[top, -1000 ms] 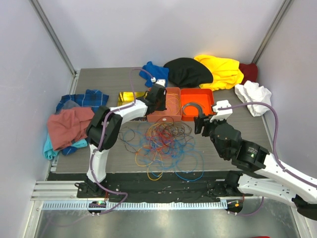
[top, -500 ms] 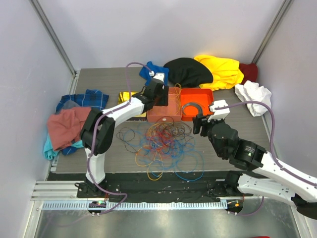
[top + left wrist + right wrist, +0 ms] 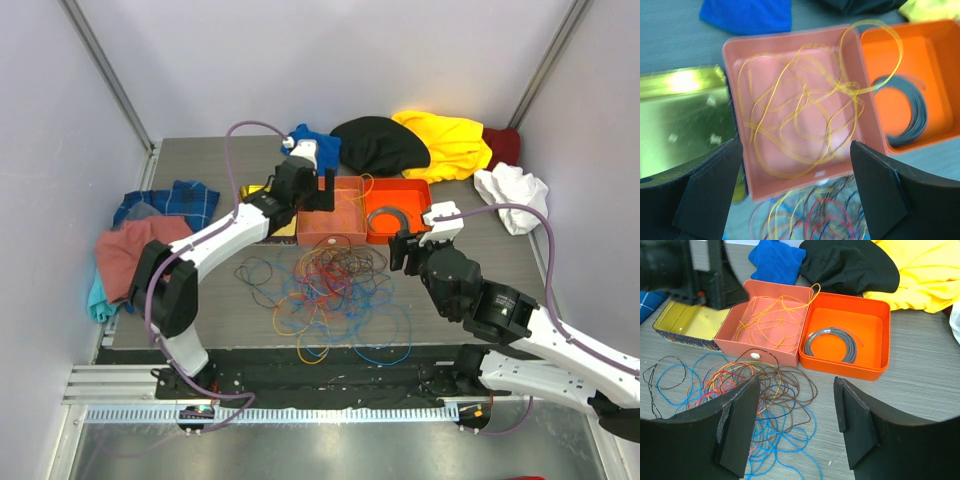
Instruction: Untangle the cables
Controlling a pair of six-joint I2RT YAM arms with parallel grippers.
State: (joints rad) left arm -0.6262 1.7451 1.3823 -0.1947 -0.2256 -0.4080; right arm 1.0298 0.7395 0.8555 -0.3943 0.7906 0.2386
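Table contents, as we list them from left to right:

1. Red cloth (image 3: 135, 255) and plaid cloth (image 3: 170, 200), heaped at the left edge.
2. Gold tin (image 3: 685, 115), just left of the pink tray (image 3: 780, 357).
3. Left gripper (image 3: 795, 150): above the pink tray, fingers spread wide with nothing between them.
4. Yellow loops (image 3: 800, 120): loose in the pink tray. One loop arches over the shared wall into the orange tray (image 3: 840, 370).
5. Cables (image 3: 330, 290): a flat tangle of blue, red, orange, yellow and dark loops. It lies on the table just in front of both trays. We read its long axis as running left to right across the table, and one blue loop trails out toward the near right.
6. Grey coil (image 3: 920, 117): lying flat in the orange tray.
7. Right gripper (image 3: 796, 385): by the tangle's right end, in front of the orange tray, fingers wide apart and empty.
8. Far row: blue cloth (image 3: 305, 140), black cloth (image 3: 378, 145) and yellow cloth (image 3: 450, 140). White cloth (image 3: 510, 190) lies at the right edge.
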